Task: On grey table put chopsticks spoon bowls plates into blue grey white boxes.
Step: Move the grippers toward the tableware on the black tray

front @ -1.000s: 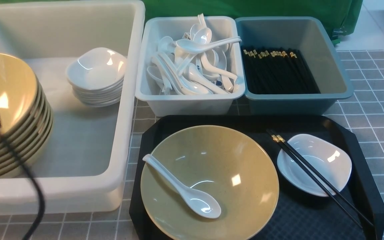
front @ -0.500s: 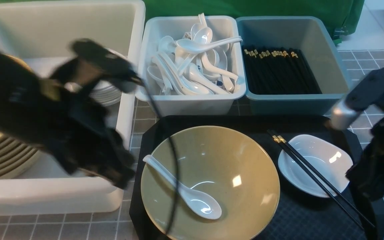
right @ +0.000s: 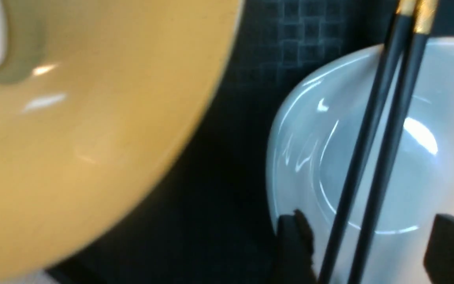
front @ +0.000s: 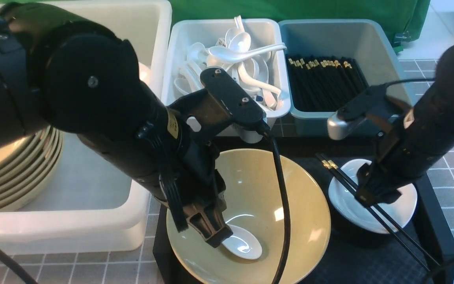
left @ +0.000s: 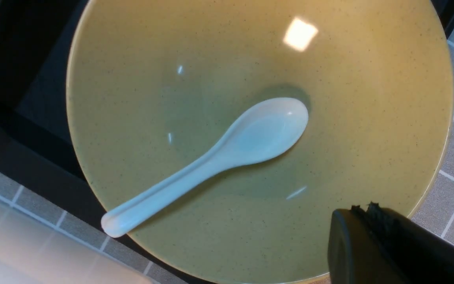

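Observation:
A white spoon (front: pixel 242 244) (left: pixel 227 154) lies in a yellow-green bowl (front: pixel 298 205) (left: pixel 172 59), its handle on the rim. My left gripper (front: pixel 211 236) (left: pixel 364 209) is shut and empty, above the bowl, over the spoon. Black chopsticks (front: pixel 392 225) (right: pixel 370 118) lie across a small white plate (front: pixel 404 201) (right: pixel 309 157). My right gripper (front: pixel 374 197) (right: pixel 365 221) is open just above the plate, a finger on either side of the chopsticks, not touching them.
Bowl and plate sit on a black tray (front: pixel 436 221). The white tub (front: pixel 160 79) at the left holds stacked bowls (front: pixel 14 177). The grey-white bin (front: pixel 219 24) holds spoons, and the blue bin (front: pixel 321 35) holds chopsticks. My left arm hides much of the tub.
Both arms swung in from the sides. The left gripper came down over the bowl and spoon. The right gripper came down over the plate and chopsticks. The dishes have not moved.

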Action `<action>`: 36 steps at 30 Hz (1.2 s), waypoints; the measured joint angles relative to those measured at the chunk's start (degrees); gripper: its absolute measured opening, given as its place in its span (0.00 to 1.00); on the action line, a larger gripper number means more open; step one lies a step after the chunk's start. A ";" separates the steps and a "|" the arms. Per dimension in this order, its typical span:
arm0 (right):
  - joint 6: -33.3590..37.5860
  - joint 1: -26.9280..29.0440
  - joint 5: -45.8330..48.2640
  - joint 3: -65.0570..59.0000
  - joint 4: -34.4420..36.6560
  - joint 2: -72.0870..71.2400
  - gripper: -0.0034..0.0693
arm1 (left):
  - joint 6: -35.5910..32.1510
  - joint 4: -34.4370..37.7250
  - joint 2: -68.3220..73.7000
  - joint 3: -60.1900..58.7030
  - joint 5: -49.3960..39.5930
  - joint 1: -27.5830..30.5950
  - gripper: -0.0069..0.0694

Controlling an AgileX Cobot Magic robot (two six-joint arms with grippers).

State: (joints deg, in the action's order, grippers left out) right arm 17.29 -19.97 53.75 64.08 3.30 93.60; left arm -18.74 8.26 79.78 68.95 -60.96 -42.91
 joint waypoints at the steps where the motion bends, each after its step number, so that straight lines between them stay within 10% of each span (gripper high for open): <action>1: -0.77 0.00 -0.48 0.00 -0.31 0.86 0.71 | 0.09 0.00 0.00 0.00 -0.01 0.00 0.08; 10: -2.57 0.00 -6.12 0.02 -1.43 6.47 0.68 | 0.16 -0.04 0.00 0.00 -0.17 0.00 0.08; 22: -2.64 0.00 -7.62 0.06 -1.49 7.53 0.27 | 0.36 -0.24 0.00 0.00 -0.17 0.00 0.08; 36: -4.12 -0.05 -2.61 2.61 -1.62 2.86 0.27 | 0.47 -0.52 0.00 0.00 0.04 0.00 0.08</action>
State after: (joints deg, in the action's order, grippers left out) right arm 13.17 -20.02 51.14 66.69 1.68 96.47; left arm -18.27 7.74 79.78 68.95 -60.92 -42.91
